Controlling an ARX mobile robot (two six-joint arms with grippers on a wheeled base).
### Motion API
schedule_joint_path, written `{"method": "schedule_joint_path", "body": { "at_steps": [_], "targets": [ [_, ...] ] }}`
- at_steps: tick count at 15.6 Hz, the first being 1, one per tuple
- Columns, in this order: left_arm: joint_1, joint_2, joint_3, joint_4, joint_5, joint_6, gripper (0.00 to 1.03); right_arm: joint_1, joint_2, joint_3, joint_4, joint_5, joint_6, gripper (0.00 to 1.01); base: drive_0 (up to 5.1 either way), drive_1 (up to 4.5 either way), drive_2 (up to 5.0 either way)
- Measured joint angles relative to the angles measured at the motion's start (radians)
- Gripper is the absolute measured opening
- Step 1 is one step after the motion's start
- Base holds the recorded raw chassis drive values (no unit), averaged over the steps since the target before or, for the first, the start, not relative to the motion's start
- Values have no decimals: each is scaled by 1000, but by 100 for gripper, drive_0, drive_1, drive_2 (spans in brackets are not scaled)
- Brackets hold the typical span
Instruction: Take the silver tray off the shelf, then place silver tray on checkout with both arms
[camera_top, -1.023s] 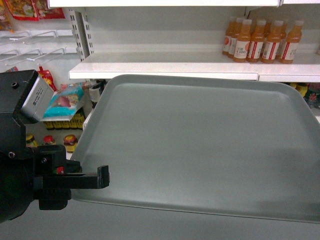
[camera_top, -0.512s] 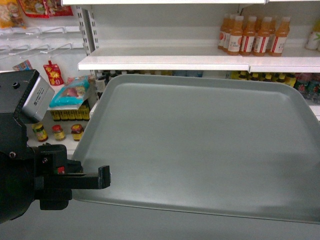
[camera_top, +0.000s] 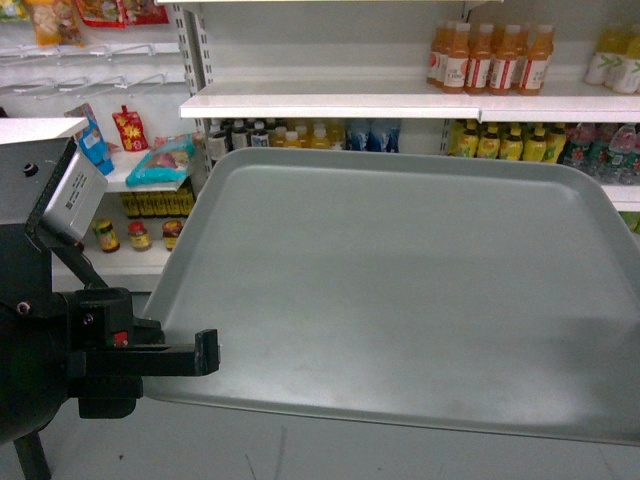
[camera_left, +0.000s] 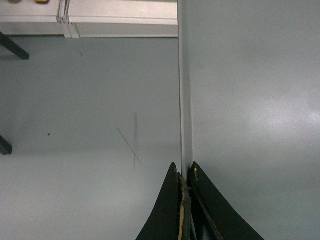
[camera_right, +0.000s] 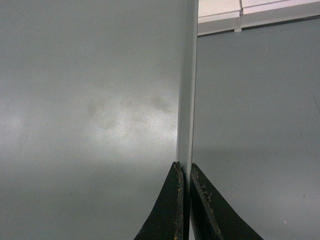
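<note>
Between the two pincers: silver tray (camera_top: 400, 290), held level in the air above grey floor (camera_left: 75, 125), clear of the shelf (camera_top: 330, 103) beyond it. Left pincer (camera_left: 185, 172) pinches its left rim; right pincer (camera_right: 184, 170) pinches its right rim. Orange bottles (camera_top: 490, 55) stand on that shelf

the silver tray (camera_top: 400, 290), plain grey-green with a low rim, is being held level in front of the shelf (camera_top: 330, 105), clear of it.
</note>
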Motion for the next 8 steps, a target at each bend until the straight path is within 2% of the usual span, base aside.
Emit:
{"method": "schedule_joint_path", "body": {
  "at_steps": [8],
  "targets": [
    [0, 0, 0, 0, 0, 0, 3, -1, 0, 0, -2, 0, 0, 2, 10, -410, 430]
  ]
}}
